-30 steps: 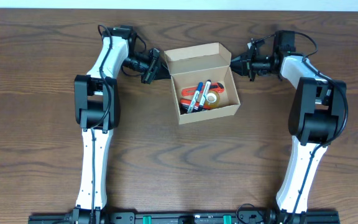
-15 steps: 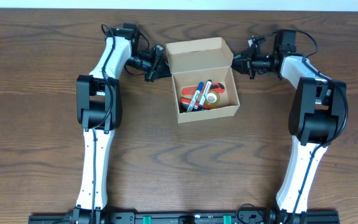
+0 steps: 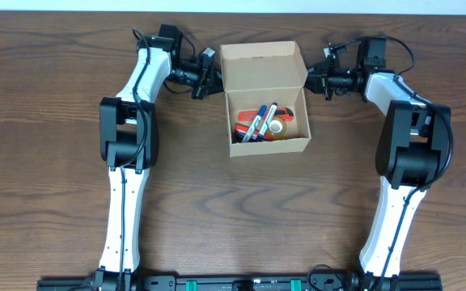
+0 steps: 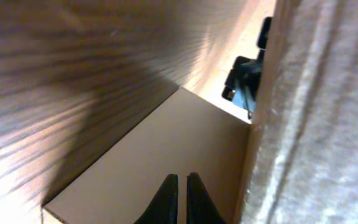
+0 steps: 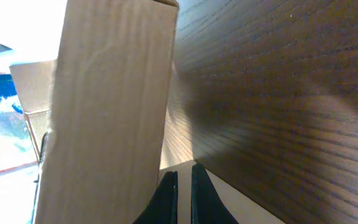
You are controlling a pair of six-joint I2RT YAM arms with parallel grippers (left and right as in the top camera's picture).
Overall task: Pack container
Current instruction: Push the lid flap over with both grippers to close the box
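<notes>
Swung round since a second ago, the lid flap (image 3: 261,63) of the container (image 3: 269,147) is now seen squarer above the far wall, where it had leaned off toward the far left, and the left gripper (image 3: 206,73) has been carried farther up the table (image 3: 217,210) and closer to the flap's left edge. The right gripper (image 3: 312,81) is found almost where it was, just beside the flap's right side tab. The tan cardboard box is set on the dark wood a little far of the middle, between the two arms, with its lid open and raised. Inside it, markers (image 3: 257,123) with blue and black caps are laid slantwise, an orange item (image 3: 254,113) is partly covered by them, and a roll of tape (image 3: 276,128) is lodged at the right end. Both sets of jaws are pressed together, with nothing caught between them. From the left wrist, the dark fingers (image 4: 166,199) are shown closed to a thin slit over a plain cardboard panel (image 4: 166,137), with a taller cardboard face filling the right of the view. From the right wrist, the closed fingers (image 5: 166,199) are pointed along the table beside an upright cardboard panel (image 5: 110,106). Whether either gripper touches the cardboard cannot be told.
</notes>
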